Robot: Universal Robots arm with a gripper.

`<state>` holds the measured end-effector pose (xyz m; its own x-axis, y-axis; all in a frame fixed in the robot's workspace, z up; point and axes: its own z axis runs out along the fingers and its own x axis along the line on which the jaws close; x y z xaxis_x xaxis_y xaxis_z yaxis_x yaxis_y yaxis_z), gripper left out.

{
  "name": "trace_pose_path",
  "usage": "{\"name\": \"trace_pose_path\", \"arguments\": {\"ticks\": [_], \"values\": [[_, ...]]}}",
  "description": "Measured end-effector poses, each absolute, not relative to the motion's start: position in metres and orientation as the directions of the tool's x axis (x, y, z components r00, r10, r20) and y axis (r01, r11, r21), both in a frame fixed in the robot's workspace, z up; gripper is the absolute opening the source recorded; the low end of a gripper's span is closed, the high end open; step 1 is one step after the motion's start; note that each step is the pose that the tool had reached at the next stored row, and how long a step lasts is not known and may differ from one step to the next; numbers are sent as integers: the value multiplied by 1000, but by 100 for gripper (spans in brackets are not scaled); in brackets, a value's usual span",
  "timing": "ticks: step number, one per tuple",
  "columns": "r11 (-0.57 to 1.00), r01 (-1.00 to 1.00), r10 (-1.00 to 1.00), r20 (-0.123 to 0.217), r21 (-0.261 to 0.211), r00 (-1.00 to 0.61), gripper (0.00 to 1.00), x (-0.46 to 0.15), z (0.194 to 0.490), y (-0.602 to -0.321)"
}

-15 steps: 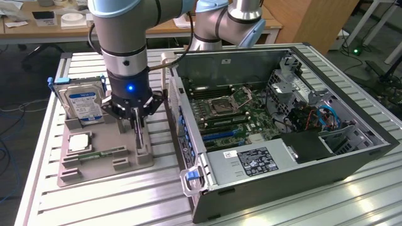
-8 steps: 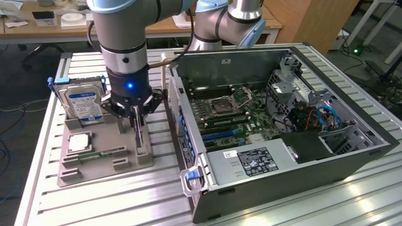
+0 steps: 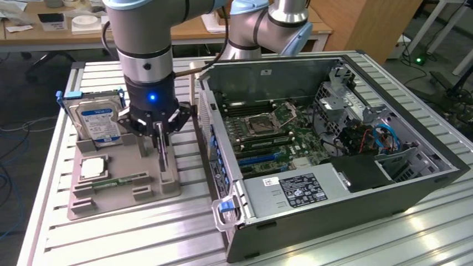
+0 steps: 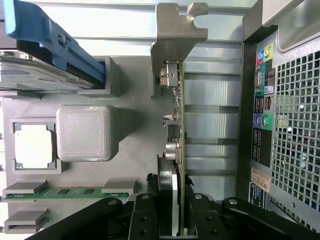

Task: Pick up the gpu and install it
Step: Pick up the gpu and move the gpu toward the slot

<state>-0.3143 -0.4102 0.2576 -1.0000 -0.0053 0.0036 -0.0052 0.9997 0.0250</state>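
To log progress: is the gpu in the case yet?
Out: the gpu stands on edge at the grey tray, outside the case.

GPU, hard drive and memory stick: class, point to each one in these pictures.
gpu (image 4: 169,55), wrist view, silver end bracket.
hard drive (image 3: 99,119), exterior view, blue label.
memory stick (image 4: 70,191), wrist view, green board.

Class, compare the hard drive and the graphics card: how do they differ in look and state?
The hard drive is a thick silver block with a blue label; the graphics card is a thin board with a silver bracket. The hard drive stands untouched; the gripper holds the graphics card between its fingers. Both stand on edge.
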Motion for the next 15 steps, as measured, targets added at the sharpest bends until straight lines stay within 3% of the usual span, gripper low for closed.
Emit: {"name": "trace_pose_path", "arguments": {"ticks": [15], "values": [[1000, -5, -5, 4, 25, -1000, 28, -314, 268, -410]]}}
